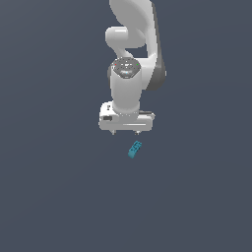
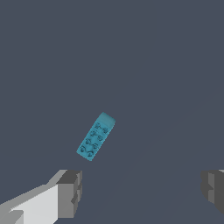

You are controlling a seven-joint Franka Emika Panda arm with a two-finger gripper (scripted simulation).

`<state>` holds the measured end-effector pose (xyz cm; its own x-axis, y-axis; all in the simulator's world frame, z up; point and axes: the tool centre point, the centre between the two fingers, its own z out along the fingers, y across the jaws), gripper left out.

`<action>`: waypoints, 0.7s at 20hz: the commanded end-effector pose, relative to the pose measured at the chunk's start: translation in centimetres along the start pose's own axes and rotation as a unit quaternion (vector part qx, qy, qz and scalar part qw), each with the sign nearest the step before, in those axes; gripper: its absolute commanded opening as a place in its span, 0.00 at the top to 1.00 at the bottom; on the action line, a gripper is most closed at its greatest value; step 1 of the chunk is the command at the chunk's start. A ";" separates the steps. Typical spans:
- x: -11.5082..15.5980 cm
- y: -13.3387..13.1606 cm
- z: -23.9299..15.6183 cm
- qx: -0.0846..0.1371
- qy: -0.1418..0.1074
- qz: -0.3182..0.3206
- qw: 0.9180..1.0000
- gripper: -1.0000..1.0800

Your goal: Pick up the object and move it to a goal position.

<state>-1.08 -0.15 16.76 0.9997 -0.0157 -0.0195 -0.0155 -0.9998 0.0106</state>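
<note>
The object is a tiny teal-blue oblong block (image 1: 134,149) with small dark marks on top, lying at a slant on the flat dark grey floor. My white gripper (image 1: 125,132) hangs just behind and above it in the exterior view, slightly toward that view's left, with its short fingertips (image 1: 113,132) spread apart. In the wrist view the block (image 2: 96,136) lies ahead of the gripper (image 2: 140,192), apart from both grey pads (image 2: 70,192). The jaws stand wide open and hold nothing.
The white arm (image 1: 130,44) rises behind the gripper toward the top of the exterior view. The dark grey floor (image 1: 54,187) spreads all around with nothing else on it in view.
</note>
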 end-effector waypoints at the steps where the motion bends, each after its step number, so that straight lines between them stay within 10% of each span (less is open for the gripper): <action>1: 0.0 0.0 0.0 0.000 0.000 0.000 1.000 0.04; 14: -0.1 1.8 0.5 -0.008 0.001 -0.011 1.000 0.04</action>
<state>-1.23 -1.98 16.24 0.9998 0.0045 -0.0189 0.0050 -0.9997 0.0257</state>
